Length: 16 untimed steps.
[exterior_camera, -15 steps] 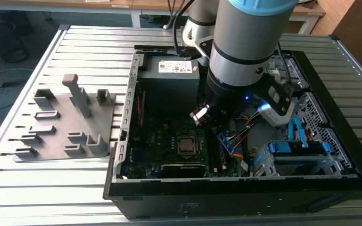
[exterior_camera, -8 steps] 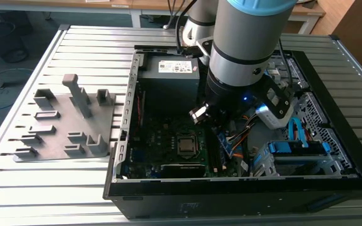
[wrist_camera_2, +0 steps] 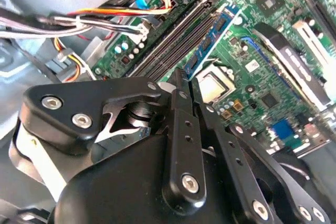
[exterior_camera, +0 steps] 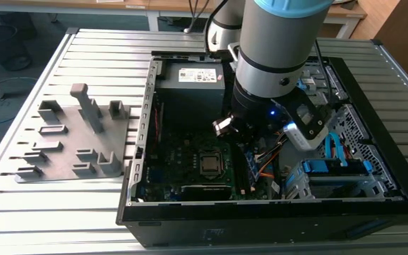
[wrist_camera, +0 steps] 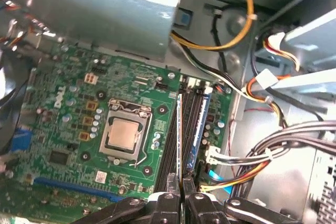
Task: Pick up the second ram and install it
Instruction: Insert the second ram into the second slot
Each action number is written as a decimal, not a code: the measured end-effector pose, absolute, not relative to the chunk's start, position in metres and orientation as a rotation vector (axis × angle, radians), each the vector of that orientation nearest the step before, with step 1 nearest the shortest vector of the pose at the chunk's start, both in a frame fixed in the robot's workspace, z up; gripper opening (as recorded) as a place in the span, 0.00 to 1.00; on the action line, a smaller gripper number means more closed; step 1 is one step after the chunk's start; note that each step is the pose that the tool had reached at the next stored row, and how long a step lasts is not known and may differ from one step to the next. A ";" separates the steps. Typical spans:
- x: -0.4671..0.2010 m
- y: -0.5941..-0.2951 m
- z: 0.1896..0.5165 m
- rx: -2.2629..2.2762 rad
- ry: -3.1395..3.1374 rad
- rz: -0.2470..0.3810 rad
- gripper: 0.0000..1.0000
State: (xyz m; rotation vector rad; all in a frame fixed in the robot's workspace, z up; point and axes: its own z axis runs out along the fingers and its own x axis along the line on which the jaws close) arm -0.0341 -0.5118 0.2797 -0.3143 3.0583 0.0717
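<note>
The second ram [wrist_camera_2: 211, 39], a blue-green stick with dark chips, stands on edge over the memory slots beside the CPU socket [wrist_camera: 125, 132]. In the first wrist view it shows edge-on as a thin pale line [wrist_camera: 178, 129] running out from between my fingertips. My gripper [wrist_camera: 178, 182] is shut on its near end, also seen in the second wrist view [wrist_camera_2: 178, 77]. I cannot tell whether the stick sits fully in its slot. Another memory stick [wrist_camera: 200, 124] stands in a slot closer to the cables. In the exterior view my arm [exterior_camera: 264, 95] reaches down into the open computer case [exterior_camera: 374, 202].
Bundles of coloured cables [wrist_camera: 252, 161] lie close beside the slots. The grey power supply [exterior_camera: 189, 87] fills the far end of the case and a drive cage [exterior_camera: 331, 172] sits at the exterior view's right. A grey fixture tray [exterior_camera: 76, 143] lies on the slatted table left of the case.
</note>
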 end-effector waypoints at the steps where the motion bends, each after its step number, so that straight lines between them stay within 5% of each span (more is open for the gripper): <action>1: -0.034 -0.512 0.280 -0.287 3.061 0.071 0.14; 16: -0.034 -0.512 0.278 0.125 3.066 0.055 0.14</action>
